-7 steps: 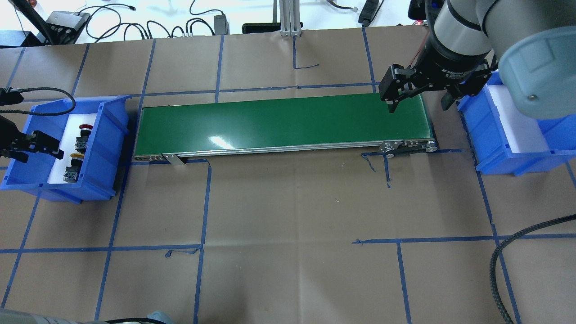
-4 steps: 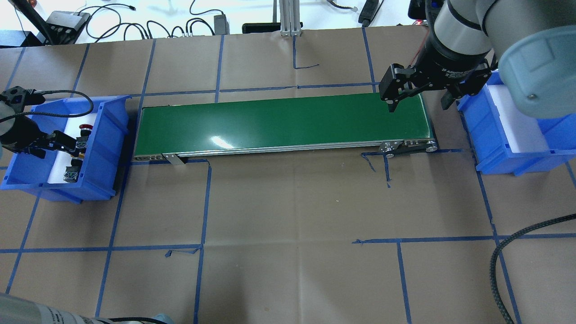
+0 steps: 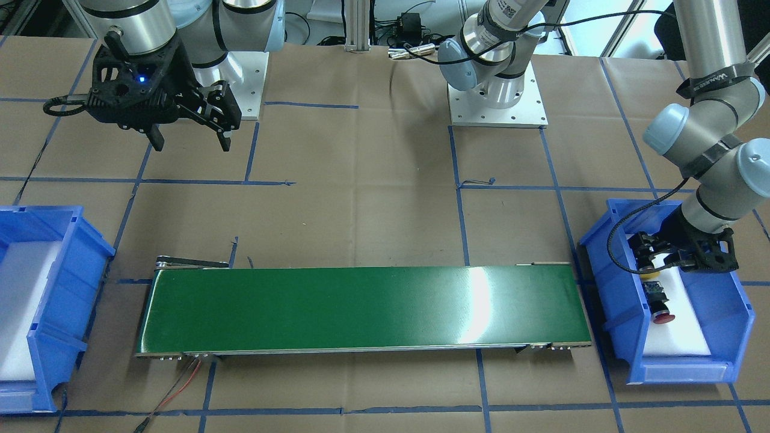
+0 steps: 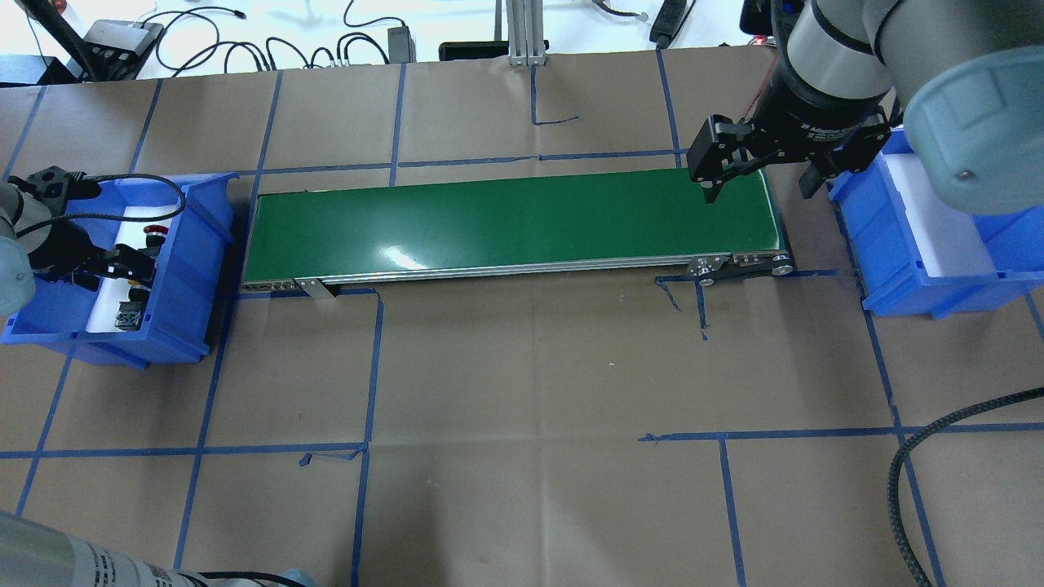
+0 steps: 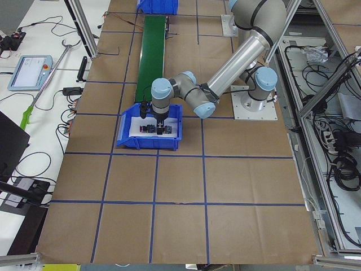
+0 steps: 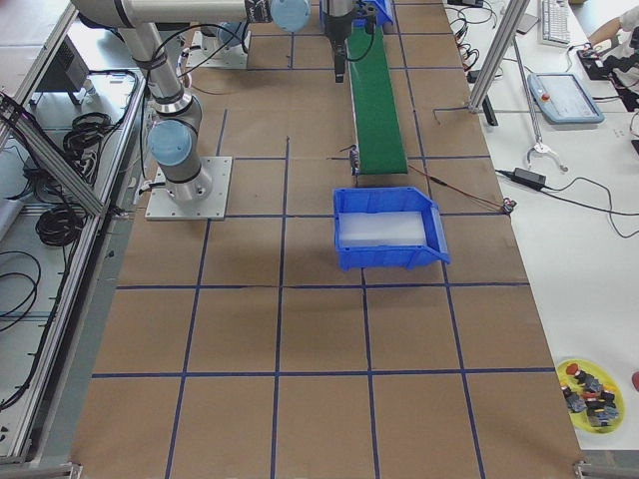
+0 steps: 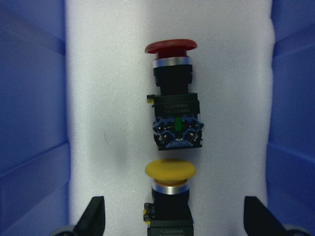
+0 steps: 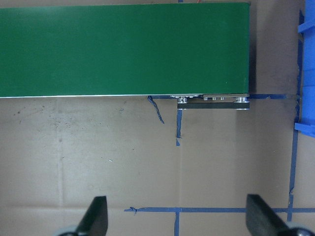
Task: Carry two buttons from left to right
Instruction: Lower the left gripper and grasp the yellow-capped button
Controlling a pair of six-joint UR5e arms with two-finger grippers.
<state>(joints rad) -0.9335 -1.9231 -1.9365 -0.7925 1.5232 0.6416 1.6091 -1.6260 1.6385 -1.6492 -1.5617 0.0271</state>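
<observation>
The red-capped button [image 7: 171, 47] and the yellow-capped button [image 7: 170, 169] lie end to end on white foam in the left blue bin [image 4: 196, 244]. They also show in the front view, red [image 3: 662, 316] and yellow [image 3: 650, 275]. My left gripper [image 7: 174, 221] is open and hovers in the bin, its fingers either side of the yellow button without touching it; overhead it is low over the bin [image 4: 122, 267]. My right gripper [image 4: 760, 186] is open and empty above the table beside the right end of the green conveyor belt [image 4: 514, 224].
The right blue bin [image 4: 897, 269], lined with white foam, stands just past the belt's right end. The bin walls [image 7: 34, 123] flank the left gripper closely. Cables lie along the table's far edge [image 4: 245, 49] and a black cable at the near right [image 4: 905, 489].
My left gripper has moved right, from the bin's outer side to over the buttons. The right arm has not moved.
</observation>
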